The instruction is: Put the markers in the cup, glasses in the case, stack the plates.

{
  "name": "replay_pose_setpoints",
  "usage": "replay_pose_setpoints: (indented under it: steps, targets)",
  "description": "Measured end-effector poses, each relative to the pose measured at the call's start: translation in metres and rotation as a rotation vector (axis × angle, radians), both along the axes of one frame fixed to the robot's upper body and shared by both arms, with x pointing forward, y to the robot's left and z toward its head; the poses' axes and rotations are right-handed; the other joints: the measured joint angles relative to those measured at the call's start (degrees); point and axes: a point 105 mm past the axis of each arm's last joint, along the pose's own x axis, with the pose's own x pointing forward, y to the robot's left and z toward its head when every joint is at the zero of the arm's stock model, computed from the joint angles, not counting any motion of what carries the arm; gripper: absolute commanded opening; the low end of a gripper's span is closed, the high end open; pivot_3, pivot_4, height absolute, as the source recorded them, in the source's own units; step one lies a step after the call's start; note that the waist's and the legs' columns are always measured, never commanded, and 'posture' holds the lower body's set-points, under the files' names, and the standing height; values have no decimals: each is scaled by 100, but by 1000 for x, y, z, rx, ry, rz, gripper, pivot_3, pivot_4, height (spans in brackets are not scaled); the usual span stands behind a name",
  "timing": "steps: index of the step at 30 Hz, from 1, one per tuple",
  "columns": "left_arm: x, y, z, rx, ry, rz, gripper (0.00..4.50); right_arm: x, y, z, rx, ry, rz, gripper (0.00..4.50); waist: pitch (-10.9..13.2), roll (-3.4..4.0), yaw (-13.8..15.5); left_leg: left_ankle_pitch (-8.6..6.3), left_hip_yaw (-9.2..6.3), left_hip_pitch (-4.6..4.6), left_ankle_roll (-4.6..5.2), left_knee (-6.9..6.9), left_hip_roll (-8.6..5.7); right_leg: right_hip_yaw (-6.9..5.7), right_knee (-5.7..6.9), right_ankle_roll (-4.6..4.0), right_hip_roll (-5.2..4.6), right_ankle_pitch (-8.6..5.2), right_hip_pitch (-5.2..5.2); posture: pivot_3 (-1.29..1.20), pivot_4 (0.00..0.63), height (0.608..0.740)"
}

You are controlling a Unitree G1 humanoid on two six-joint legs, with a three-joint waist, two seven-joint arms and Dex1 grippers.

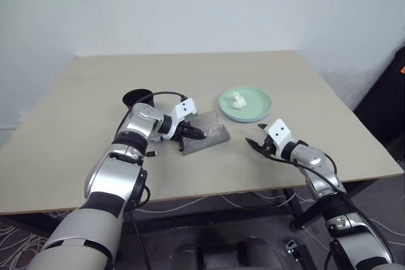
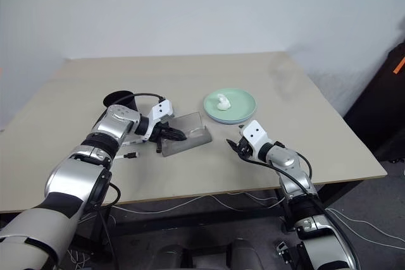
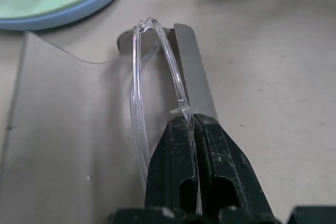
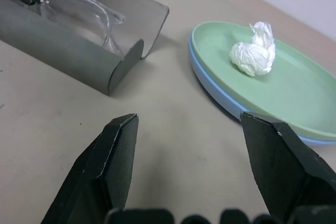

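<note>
Behind the left end effector [image 1: 197, 134], the cup [image 1: 135, 97] is half hidden.

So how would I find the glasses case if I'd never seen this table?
Start at the stacked round plates, mint green on light blue, on the tan table. Just beside them lies the glasses case. It's the only grey oblong box, lid open, with clear glasses being lowered into it.
</note>
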Motion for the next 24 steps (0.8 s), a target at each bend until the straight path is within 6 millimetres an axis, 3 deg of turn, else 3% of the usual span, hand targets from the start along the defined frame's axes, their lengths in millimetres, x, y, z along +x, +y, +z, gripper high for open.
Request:
replay_pose_setpoints:
  steps: [9, 12, 15, 24]
  targets:
    - [-6, 2, -2, -25, 81, 6, 23, -2, 5, -3, 3, 8, 12, 3366, 0, -1, 1, 0, -2, 0, 0, 0, 0, 0, 0, 0, 0, 0, 0, 0, 0, 740]
    - [-4, 4, -3, -19, 69, 17, 589, -2, 5, -3, 3, 8, 13, 3366, 0, -1, 1, 0, -2, 0, 0, 1, 0, 0, 1, 0, 0, 0, 0, 0, 0, 740]
    - [1, 6, -5, -9, 16, 54, 1605, -2, 8, -3, 5, 10, 19, 3366, 0, -1, 1, 0, -3, 0, 0, 1, 0, 0, 2, 0, 0, 0, 0, 0, 0, 740]
    - [12, 3, 3, -51, -74, 110, 1605, -3, 9, -4, -3, 10, 23, 3366, 0, -2, 2, 0, -2, 0, 0, 2, 0, 0, 3, 0, 0, 1, 1, 0, 0, 740]
